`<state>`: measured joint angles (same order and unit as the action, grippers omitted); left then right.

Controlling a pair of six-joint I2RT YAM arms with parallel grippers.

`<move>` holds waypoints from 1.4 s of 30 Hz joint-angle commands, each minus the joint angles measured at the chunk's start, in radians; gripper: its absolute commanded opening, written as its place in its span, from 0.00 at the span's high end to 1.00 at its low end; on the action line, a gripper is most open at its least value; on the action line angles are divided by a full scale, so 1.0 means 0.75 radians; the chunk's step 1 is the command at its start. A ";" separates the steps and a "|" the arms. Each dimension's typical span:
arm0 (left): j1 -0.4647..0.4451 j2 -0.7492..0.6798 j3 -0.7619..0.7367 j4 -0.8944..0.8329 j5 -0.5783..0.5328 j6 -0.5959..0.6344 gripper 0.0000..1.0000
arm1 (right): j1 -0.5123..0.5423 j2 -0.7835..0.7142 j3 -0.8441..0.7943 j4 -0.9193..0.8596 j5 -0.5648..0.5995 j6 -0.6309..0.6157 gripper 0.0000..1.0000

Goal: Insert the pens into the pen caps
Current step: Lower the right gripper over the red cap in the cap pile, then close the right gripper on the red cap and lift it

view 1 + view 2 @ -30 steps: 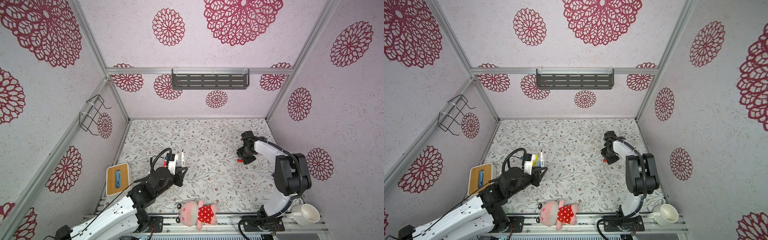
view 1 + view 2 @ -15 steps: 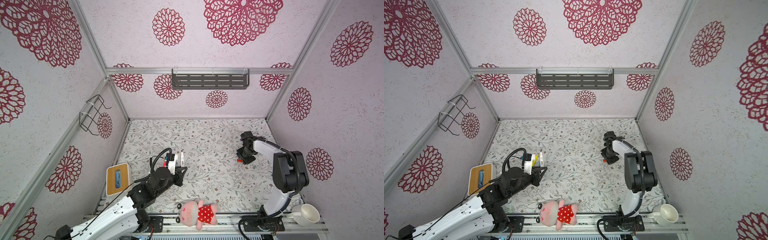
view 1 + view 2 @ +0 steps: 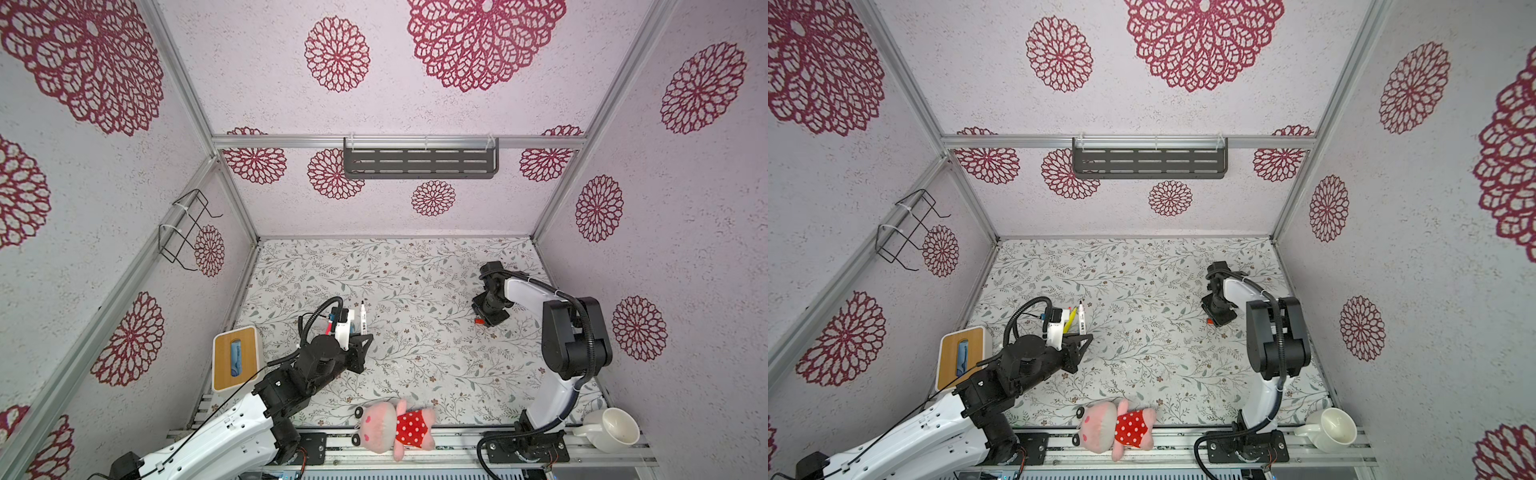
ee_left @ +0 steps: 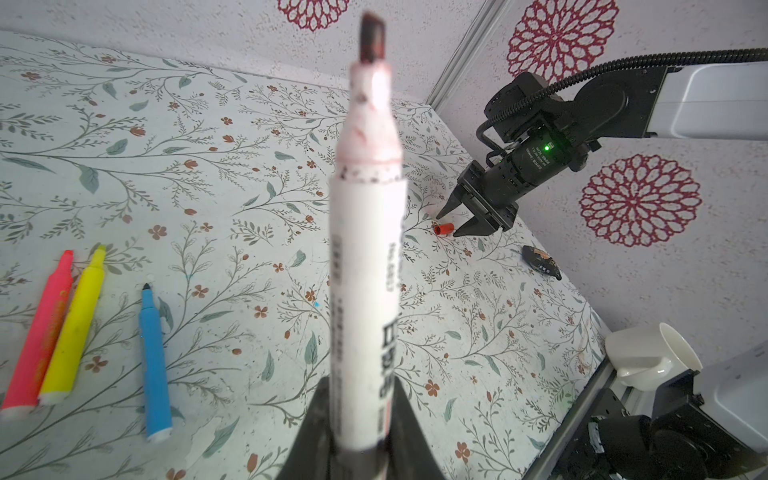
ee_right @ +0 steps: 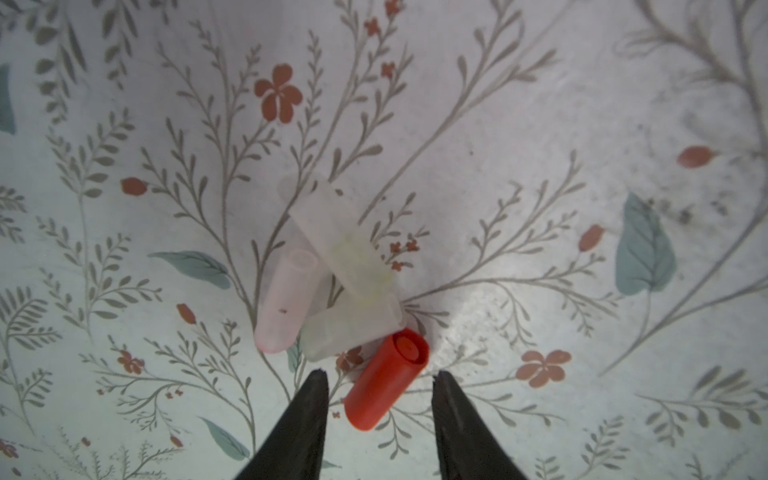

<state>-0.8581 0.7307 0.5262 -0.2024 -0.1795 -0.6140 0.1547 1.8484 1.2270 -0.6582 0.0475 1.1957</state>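
1. White pen (image 4: 368, 266) with red marks stands up out of the left claw (image 4: 359, 419), which is shut tight on its lower end. Its dark tip is bare and points up.
2. Three more pens lie flat on the flowery mat (image 3: 415, 357) next to that claw, all with bare tips. The pink pen (image 4: 39, 332) and the yellow pen (image 4: 75, 320) touch side by side. The blue pen (image 4: 154, 361) lies near them but apart.
3. Well apart, on the other side of the mat, the right claw (image 5: 380, 373) points down at the red cap (image 4: 444, 229). Its two fingers are partly open, one on each side of the cap. It does not seem to have hold of the cap, though the view is too poor to tell if one finger touches it.
4. The red cap lies on its side. Three pale caps crowd its open end in a little heap: a pink cap (image 5: 286, 301), a yellowish cap (image 5: 345, 249) and a clear cap (image 5: 353, 328). The clear cap touches the red cap.
5. A small dark flat thing (image 4: 540, 259) lies on the mat near the right claw.
6. At the front edge lies a pink plush toy (image 3: 395, 426) in a red dotted dress. A white mug (image 3: 611, 428) sits by the right arm's foot. A box with a wooden top (image 3: 235, 357) sits beside the left arm, on the mat's left edge.
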 commanded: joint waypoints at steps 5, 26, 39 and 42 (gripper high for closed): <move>0.012 -0.028 0.004 -0.018 -0.036 0.013 1.00 | -0.009 0.010 0.021 -0.053 0.009 -0.003 0.55; 0.011 -0.069 -0.001 -0.043 -0.049 0.013 1.00 | -0.008 0.008 -0.069 -0.002 -0.012 -0.028 0.67; 0.010 -0.090 -0.014 -0.045 -0.039 0.010 1.00 | 0.058 -0.103 -0.184 0.046 0.002 -0.071 0.80; 0.012 -0.087 -0.014 -0.045 -0.035 0.011 1.00 | 0.105 -0.169 -0.209 0.059 0.008 -0.112 0.81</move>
<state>-0.8581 0.6716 0.5243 -0.2398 -0.1993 -0.6060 0.1989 1.7805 1.0927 -0.5735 0.0475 1.1423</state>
